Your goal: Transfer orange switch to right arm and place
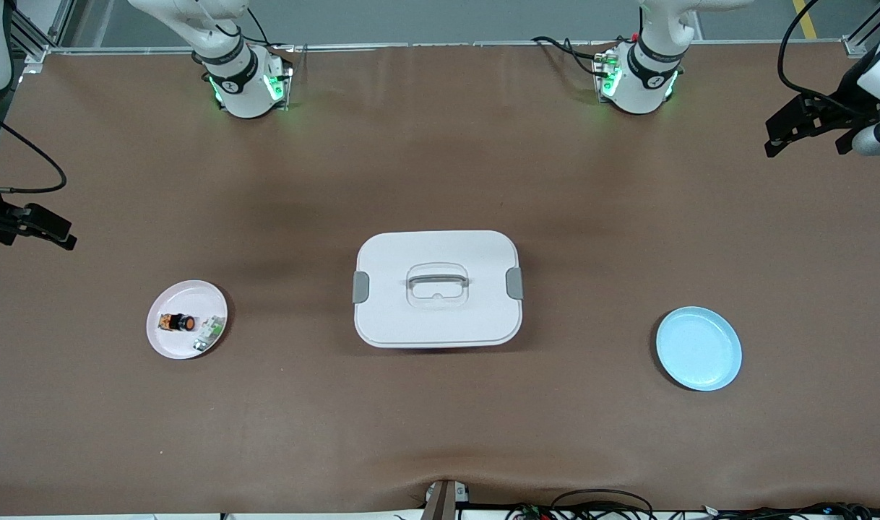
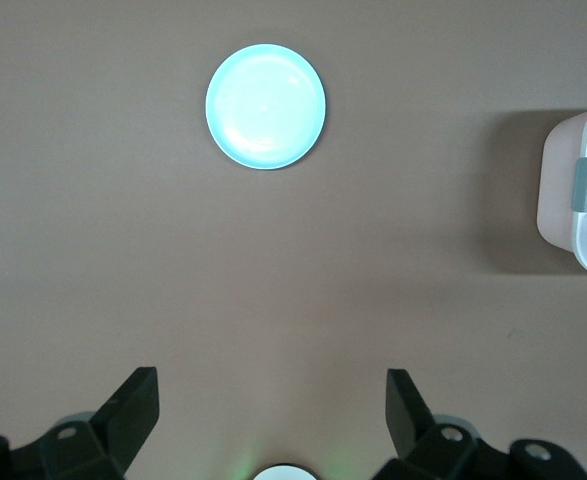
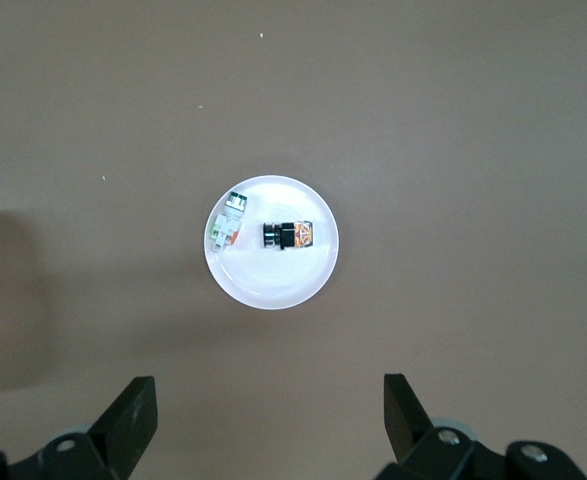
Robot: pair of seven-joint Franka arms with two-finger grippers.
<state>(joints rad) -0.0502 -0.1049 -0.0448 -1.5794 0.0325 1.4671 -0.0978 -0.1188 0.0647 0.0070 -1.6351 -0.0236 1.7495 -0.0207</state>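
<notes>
The orange switch [image 1: 178, 322] lies on its side on a pale pink plate [image 1: 167, 342] toward the right arm's end of the table. It is black with an orange end. It also shows in the right wrist view [image 3: 289, 236], on the same plate [image 3: 271, 285]. My right gripper [image 1: 50, 231] hangs open and empty high over that end of the table, apart from the plate; its jaws [image 3: 270, 392] stand wide. My left gripper [image 1: 808, 133] is open and empty over the left arm's end, its jaws [image 2: 273, 385] wide.
A small green-and-white part [image 1: 209, 334] lies beside the switch on the pink plate. A white lidded box [image 1: 438, 289] with grey latches stands mid-table. An empty light blue plate [image 1: 699, 348] sits toward the left arm's end and shows in the left wrist view [image 2: 266, 106].
</notes>
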